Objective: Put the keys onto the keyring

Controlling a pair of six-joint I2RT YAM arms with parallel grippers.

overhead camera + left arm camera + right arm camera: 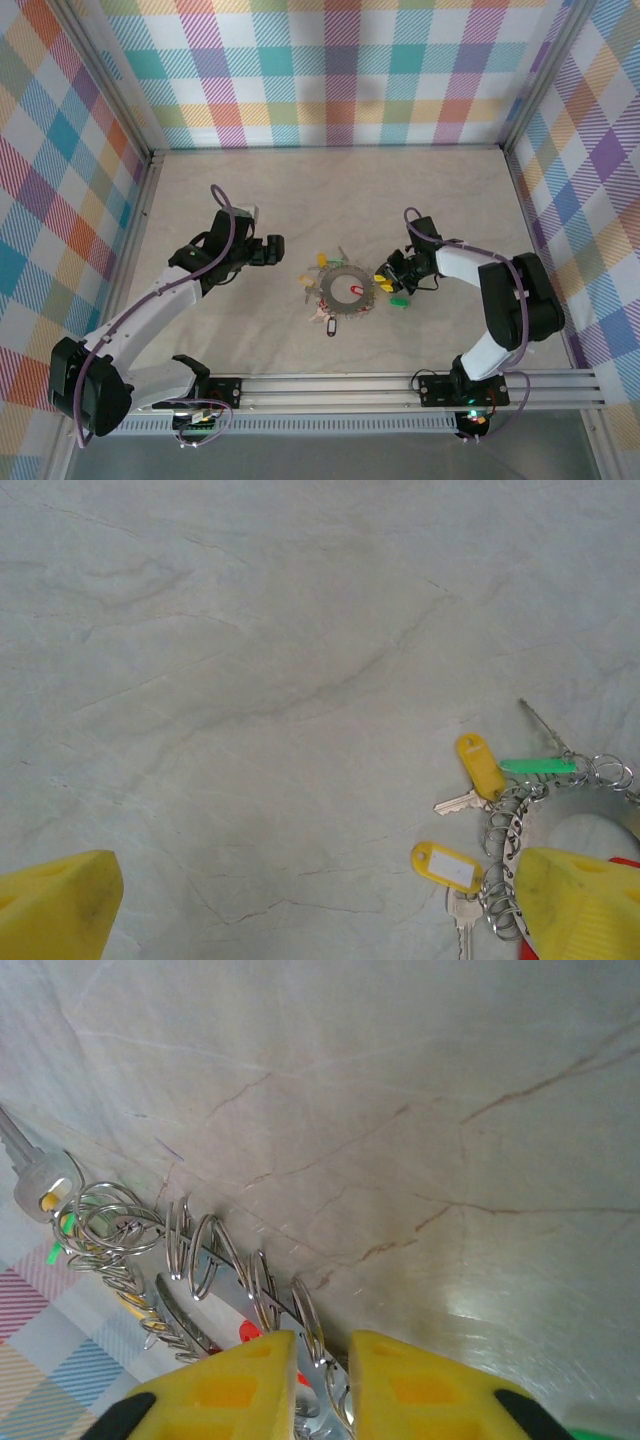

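Observation:
The keyring (328, 291) lies flat mid-table, a grey metal band fringed with small split rings and keys. Tagged keys stick out of it: yellow (321, 260), green (399, 300), red (357, 290). My right gripper (392, 272) is at the ring's right rim. In the right wrist view its yellow fingers (230, 1390) straddle the keyring (215, 1260) with a narrow gap, and slivers of space show beside the band. My left gripper (275, 250) hovers left of the ring, wide open and holding nothing. Its view shows the yellow-tagged keys (480, 765) and the keyring (508, 830) by its right finger (580, 905).
A silver key (40, 1175) hangs at the far end of the band. A second yellow tag with a white label (447, 867) and a green tag (537, 766) lie at the ring's left side. Plaid walls enclose the table (300, 190).

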